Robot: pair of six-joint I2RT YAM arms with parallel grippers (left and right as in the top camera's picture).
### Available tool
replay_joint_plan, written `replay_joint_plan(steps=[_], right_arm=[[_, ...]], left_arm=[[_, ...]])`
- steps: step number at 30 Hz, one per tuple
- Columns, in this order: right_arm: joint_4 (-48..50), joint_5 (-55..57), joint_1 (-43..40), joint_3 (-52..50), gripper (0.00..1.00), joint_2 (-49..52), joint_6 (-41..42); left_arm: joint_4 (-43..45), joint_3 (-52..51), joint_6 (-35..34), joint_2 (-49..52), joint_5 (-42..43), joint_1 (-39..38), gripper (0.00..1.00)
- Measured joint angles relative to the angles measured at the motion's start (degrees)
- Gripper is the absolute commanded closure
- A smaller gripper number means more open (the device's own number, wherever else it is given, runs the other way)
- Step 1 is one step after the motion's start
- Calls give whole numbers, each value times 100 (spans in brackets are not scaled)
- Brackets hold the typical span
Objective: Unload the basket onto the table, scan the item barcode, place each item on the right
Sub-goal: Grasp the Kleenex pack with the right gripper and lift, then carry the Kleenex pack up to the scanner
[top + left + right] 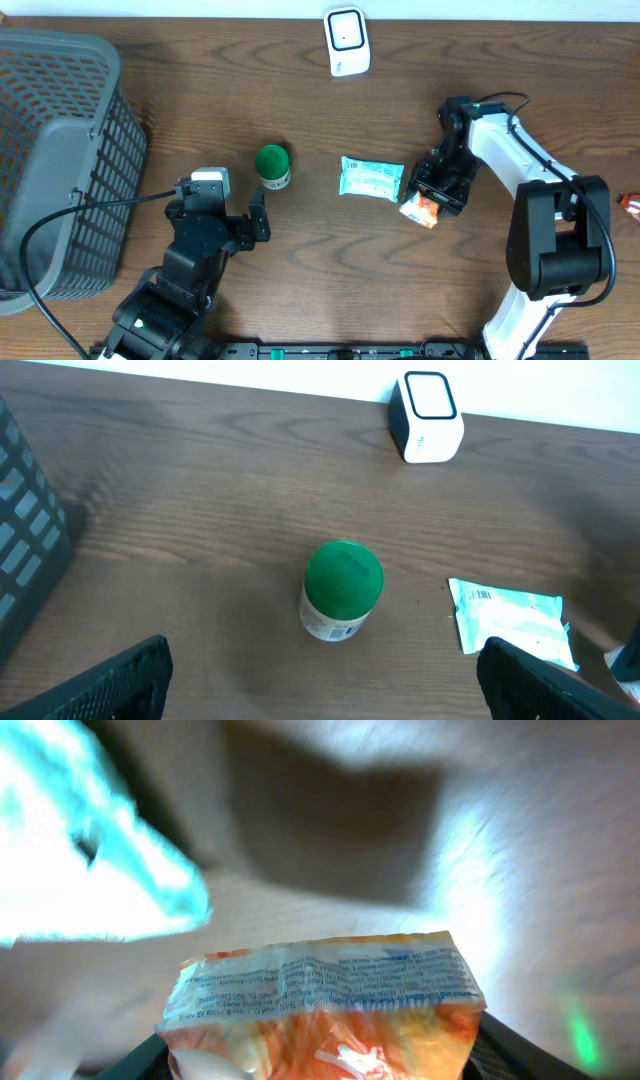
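My right gripper (437,192) is shut on an orange snack packet (423,209), low over the table right of centre. Seen from the right wrist, the packet (320,1010) fills the space between both fingers (505,1055), its printed white strip facing up. The white barcode scanner (346,40) stands at the table's far edge, well apart from the packet. My left gripper (228,208) stands open, short of a green-lidded bottle (272,165). The left wrist view shows that bottle (340,590) upright ahead of the wide-apart jaws, with the scanner (428,415) beyond.
A teal wipes packet (371,179) lies flat just left of the held packet, close to the right gripper. A grey mesh basket (60,150) takes up the left side. A small red object (630,203) sits at the right edge.
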Motion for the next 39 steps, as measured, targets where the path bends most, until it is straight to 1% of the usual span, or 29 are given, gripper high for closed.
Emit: replay_joint_plan(steps=[6, 13, 27, 33, 39], right_arm=[[-330, -901, -111, 0, 35, 0, -105], [-708, -1574, -114, 0, 35, 0, -297], [-719, -1873, -114, 2, 34, 0, -391], [-94, -1926, -109, 2, 35, 0, -409], [970, -2662, -26, 2, 41, 0, -476]], left_arm=[[0, 0, 0, 0, -2, 0, 2], [-2, 0, 0, 0, 0, 0, 2], [0, 0, 0, 0, 0, 0, 2], [-2, 0, 0, 0, 0, -2, 2], [-2, 0, 0, 0, -2, 0, 2]])
